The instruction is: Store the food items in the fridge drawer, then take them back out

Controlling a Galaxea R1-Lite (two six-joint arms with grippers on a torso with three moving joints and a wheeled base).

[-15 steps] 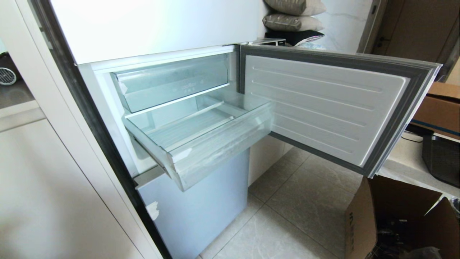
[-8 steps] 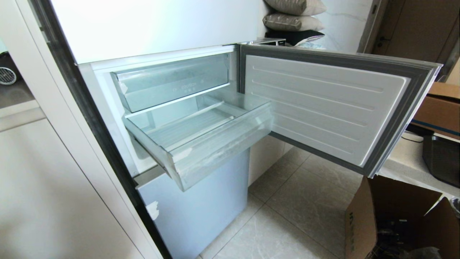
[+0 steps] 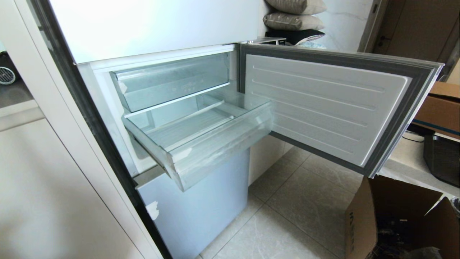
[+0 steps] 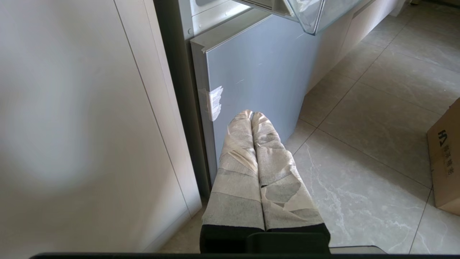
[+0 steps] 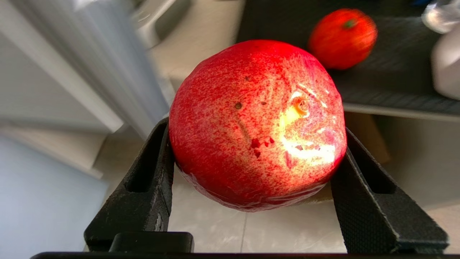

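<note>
Tiled kitchen floor (image 3: 305,201), one fridge drawer (image 3: 215,144) out, two red fruits – one (image 5: 257,124) clamped in right end effector (image 5: 255,158), left end effector (image 4: 251,117) together

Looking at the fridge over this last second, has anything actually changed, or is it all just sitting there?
Nothing in front of the fridge has visibly changed. The fridge drawer stays pulled out and empty, the fridge door stays swung open, and the cardboard box sits where it was. Neither arm has come into the head view.
</note>
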